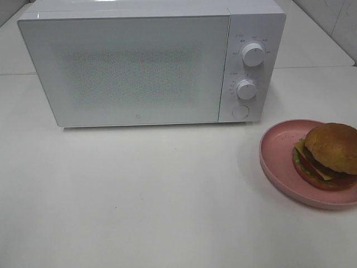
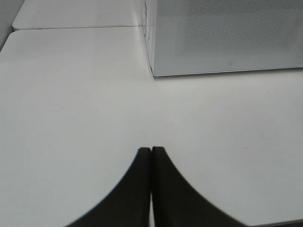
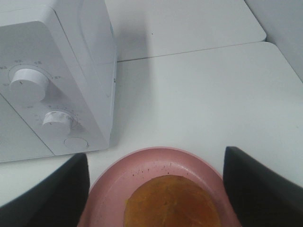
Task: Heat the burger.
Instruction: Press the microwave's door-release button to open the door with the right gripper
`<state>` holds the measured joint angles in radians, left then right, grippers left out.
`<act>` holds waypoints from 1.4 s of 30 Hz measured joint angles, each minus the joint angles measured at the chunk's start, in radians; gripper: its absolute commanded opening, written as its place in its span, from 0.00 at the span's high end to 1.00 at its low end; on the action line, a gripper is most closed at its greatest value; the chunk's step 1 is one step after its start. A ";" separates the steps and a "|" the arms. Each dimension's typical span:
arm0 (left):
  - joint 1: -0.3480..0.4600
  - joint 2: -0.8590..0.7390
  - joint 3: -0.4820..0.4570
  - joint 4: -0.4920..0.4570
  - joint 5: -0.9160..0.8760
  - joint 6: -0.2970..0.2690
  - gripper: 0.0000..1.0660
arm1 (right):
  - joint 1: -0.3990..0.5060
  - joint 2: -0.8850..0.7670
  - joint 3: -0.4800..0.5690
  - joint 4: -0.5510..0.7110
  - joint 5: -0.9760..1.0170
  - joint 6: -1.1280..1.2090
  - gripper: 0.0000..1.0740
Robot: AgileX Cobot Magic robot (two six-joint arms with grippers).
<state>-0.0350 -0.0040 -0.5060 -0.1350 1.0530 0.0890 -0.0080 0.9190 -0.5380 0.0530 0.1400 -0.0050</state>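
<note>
- Right jaws, in your right wrist view, stand wide apart with nothing held. The burger (image 3: 171, 201) lies between them on its pink plate (image 3: 142, 168), and the microwave (image 3: 57, 80) is to the far left of it.
- Left jaws, in the left wrist view, are pressed together over the surface (image 2: 71, 94); no burger shows there.
- High view: the burger (image 1: 329, 153) sits near right of the closed microwave, so I judge your right arm the nearer.

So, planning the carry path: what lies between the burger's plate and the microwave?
Nothing: only bare white table separates the pink plate from the microwave, seen in the exterior high view.
</note>
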 measured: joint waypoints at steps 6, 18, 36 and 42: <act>0.000 0.000 0.000 0.000 0.000 0.000 1.00 | 0.067 0.109 -0.015 0.000 -0.066 -0.002 0.32; 0.000 0.000 0.000 0.000 0.000 0.000 1.00 | 0.331 0.275 -0.074 -0.002 -0.087 0.005 0.32; 0.000 0.000 0.000 0.000 0.000 0.000 1.00 | 0.508 0.530 -0.076 -0.002 -0.231 0.086 0.32; 0.000 0.000 0.000 0.000 0.000 0.000 1.00 | 0.508 0.589 -0.077 -0.002 -0.288 0.096 0.32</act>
<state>-0.0350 -0.0040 -0.5060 -0.1350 1.0530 0.0890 0.5000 1.5080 -0.6150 0.0510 -0.1480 0.0910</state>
